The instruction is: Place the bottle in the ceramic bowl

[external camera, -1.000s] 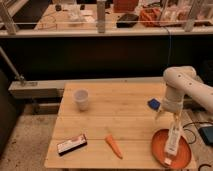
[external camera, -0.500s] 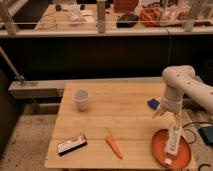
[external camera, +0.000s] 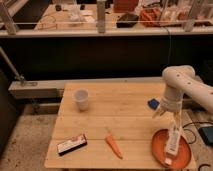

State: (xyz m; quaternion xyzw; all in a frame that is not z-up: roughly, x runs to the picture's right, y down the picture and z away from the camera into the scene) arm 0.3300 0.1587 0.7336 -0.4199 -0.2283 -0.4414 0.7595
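A white bottle [external camera: 171, 142] leans tilted inside the orange ceramic bowl [external camera: 159, 148] at the table's front right corner, its lower end on the bowl's bottom. My gripper [external camera: 169, 115] hangs from the white arm [external camera: 176, 82] just above the bottle's upper end. Its fingers look spread open, and the bottle's top sits just below them.
On the wooden table [external camera: 120, 117] stand a white cup [external camera: 81, 98] at the left, an orange carrot [external camera: 113, 146] at the front middle, a black and white whiteboard eraser at the front left and a small blue object [external camera: 153, 103] beside the arm. A railing and cluttered benches lie behind.
The arm has risen slightly. The bottle has stayed in the bowl in the same spot.
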